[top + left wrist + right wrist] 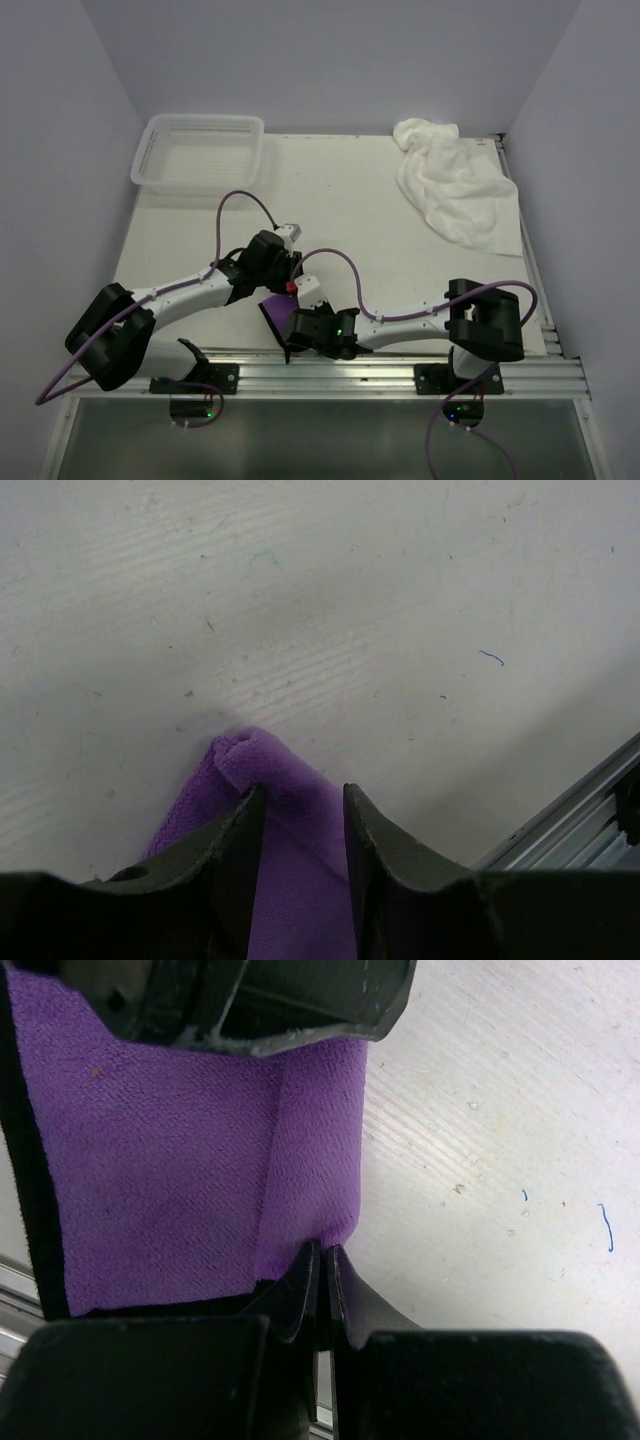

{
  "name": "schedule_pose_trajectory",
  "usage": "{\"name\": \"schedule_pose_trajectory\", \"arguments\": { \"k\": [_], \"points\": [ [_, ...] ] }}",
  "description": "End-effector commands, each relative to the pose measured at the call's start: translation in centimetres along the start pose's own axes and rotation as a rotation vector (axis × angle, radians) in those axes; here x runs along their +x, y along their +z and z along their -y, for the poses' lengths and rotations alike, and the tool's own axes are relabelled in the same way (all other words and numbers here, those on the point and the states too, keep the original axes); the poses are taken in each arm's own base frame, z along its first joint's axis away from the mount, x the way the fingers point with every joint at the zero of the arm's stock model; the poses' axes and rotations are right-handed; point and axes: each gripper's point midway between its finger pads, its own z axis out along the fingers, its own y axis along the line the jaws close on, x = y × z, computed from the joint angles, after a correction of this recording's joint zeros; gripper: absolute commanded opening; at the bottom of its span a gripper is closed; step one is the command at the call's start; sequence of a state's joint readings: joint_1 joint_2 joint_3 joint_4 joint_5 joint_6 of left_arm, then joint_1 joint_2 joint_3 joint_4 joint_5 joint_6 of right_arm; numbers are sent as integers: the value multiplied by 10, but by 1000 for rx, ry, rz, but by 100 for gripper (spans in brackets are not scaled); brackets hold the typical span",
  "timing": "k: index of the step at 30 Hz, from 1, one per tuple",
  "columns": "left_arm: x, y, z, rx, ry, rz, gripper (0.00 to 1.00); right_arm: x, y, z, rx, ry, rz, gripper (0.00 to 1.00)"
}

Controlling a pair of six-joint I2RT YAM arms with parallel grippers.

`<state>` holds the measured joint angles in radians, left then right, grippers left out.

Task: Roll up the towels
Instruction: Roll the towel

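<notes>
The purple towel (276, 308) lies at the table's near edge between both arms, its dark trim (28, 1190) along one side. One edge is turned over into a narrow fold (315, 1150). My left gripper (300, 792) stands open astride the far end of that fold (262, 762), the cloth lying between its fingers. My right gripper (326, 1250) is shut on the near end of the fold. From above, the left gripper (281, 276) and the right gripper (298, 326) hide most of this towel. The white towel (455, 185) lies crumpled at the back right.
A white mesh basket (200, 150) stands at the back left corner. A metal rail (400, 375) runs along the near edge, close in front of the purple towel. Walls enclose the table on three sides.
</notes>
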<state>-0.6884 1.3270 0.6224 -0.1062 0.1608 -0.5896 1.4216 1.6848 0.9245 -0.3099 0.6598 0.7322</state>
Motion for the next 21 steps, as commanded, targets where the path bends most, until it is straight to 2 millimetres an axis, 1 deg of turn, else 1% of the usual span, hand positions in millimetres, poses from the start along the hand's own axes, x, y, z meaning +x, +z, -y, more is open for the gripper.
{"name": "schedule_pose_trajectory", "arguments": {
  "k": [1,6,11,14,17,19,21],
  "points": [
    [17,2,-7,-20,27,-64,41,-3,-5,-4,-30,8,11,0],
    [27,2,-13,-75,48,-85,39,-2,-4,-4,-27,8,12,0],
    [39,5,-18,-93,43,-99,38,-3,-4,-8,-38,-1,10,0],
    [40,8,-18,-90,33,-90,38,-4,-5,-9,-35,-20,13,0],
    [33,6,-14,-75,27,-57,38,-9,-9,-7,1,-71,32,0],
    [24,1,-8,-58,27,-19,38,-8,-12,-4,30,-118,31,0],
    [14,-3,-8,-62,20,26,40,-12,-15,-6,54,-165,53,0]
  ]
}}
